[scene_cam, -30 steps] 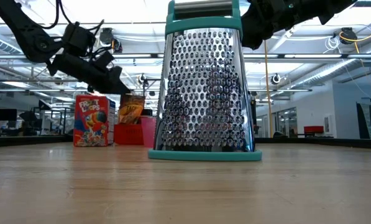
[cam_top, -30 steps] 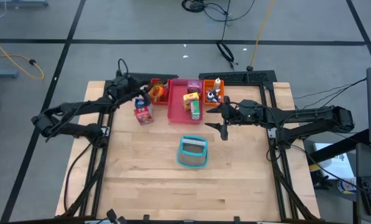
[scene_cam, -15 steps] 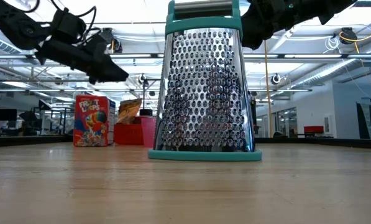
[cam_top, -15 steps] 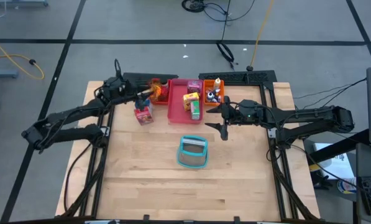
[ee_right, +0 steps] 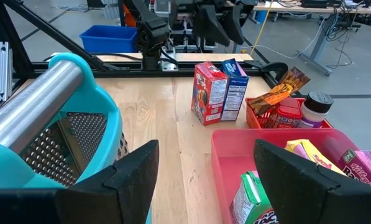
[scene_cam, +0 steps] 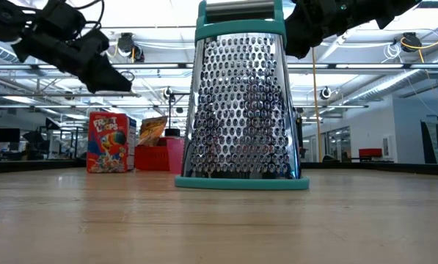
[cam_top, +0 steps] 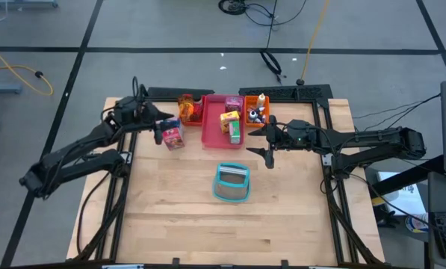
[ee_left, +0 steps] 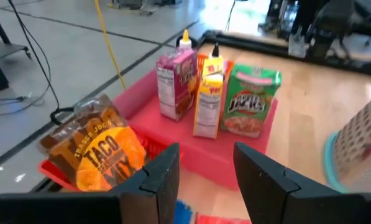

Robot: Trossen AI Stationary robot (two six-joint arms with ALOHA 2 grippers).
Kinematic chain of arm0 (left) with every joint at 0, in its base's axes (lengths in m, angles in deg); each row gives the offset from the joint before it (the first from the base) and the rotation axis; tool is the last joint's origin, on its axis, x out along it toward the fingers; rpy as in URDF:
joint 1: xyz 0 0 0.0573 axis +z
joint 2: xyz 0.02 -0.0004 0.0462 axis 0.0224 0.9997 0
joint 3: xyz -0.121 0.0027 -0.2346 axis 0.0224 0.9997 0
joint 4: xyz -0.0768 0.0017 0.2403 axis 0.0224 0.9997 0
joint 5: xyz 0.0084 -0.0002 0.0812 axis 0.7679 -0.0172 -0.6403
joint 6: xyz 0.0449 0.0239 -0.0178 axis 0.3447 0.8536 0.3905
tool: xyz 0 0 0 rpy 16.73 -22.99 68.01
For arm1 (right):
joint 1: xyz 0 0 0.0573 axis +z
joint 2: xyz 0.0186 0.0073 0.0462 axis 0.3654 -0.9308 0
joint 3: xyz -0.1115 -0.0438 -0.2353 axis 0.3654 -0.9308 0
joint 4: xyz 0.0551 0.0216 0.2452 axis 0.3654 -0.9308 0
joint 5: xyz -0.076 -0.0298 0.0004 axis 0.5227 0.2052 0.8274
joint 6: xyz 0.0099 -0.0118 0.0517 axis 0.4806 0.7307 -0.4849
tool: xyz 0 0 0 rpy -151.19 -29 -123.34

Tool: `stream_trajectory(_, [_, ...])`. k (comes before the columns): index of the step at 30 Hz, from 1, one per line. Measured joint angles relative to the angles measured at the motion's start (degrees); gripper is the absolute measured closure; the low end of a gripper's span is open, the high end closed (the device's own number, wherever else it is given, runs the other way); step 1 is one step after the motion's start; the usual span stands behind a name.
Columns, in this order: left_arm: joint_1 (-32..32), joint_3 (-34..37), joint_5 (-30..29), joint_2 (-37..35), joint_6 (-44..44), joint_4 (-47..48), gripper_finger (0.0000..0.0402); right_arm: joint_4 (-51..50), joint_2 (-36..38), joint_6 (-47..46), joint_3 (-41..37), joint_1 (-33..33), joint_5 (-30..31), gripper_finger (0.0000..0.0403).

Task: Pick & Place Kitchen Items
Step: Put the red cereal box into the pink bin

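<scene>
The orange taco packet [ee_left: 101, 152] now lies slumped in the red tray [ee_left: 61, 175], just ahead of the left gripper [ee_left: 205, 168] and a little to one side of its fingertips; a second ago that gripper was down over this tray, and since then it has drawn back and risen, away from the tray. Its fingers [ee_left: 163, 171] stand parted with nothing between them, so the packet looks released and placed. The red-blue cereal carton [cam_top: 172, 136] stands upright on the bare wood almost under those fingers, still outside any tray, and I judge it the likely next pick. Beyond the fingertips the pink tray [ee_left: 250, 152] holds a pink carton [ee_left: 176, 84], a yellow carton [ee_left: 208, 102] and a green carton [ee_left: 250, 106], all upright. The right gripper [cam_top: 266, 144] has not moved: it waits with fingers spread and empty, beside the pink tray, the teal grater [cam_top: 232, 181] near and off to one side of its fingers.
</scene>
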Motion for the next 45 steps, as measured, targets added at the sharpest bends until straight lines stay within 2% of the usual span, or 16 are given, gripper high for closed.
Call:
stream_trajectory(4, [-2.6,0.0,-0.4,-1.2,-5.4,1.5,0.0250,0.0,0.0,0.0,0.0,0.0,0.0,0.0149])
stream_trajectory(6, [-4.8,0.0,-2.5,-1.2,-6.9,4.3,0.0250,0.0,0.0,0.1,0.0,0.0,0.0,0.0149])
stream_trajectory(13, [-14.9,0.0,-19.9,-1.2,-6.3,7.0,0.0250,0.1,0.0,0.3,0.0,0.0,0.0,0.0149])
stream_trajectory(21, [-24.3,0.0,-31.8,-1.1,-8.7,11.2,0.0250,0.1,0.0,0.4,0.0,0.0,0.0,0.0149])
stream_trajectory(29, [-32.9,-0.8,-40.2,-0.8,-8.9,16.3,0.0250,0.2,0.0,0.6,0.0,0.0,0.0,0.0149])
stream_trajectory(35, [-37.7,-0.8,-45.8,0.4,-8.5,17.9,0.0250,0.2,0.0,0.6,0.0,0.0,0.0,0.0149])
stream_trajectory(40, [-40.0,-0.9,-54.0,3.0,-8.3,20.2,0.0250,0.2,0.0,0.6,0.0,0.0,0.1,0.0149])
stream_trajectory(45, [-40.9,-1.0,-57.3,7.4,-7.7,20.2,0.0250,0.2,0.0,0.6,0.0,0.0,0.1,0.0149])
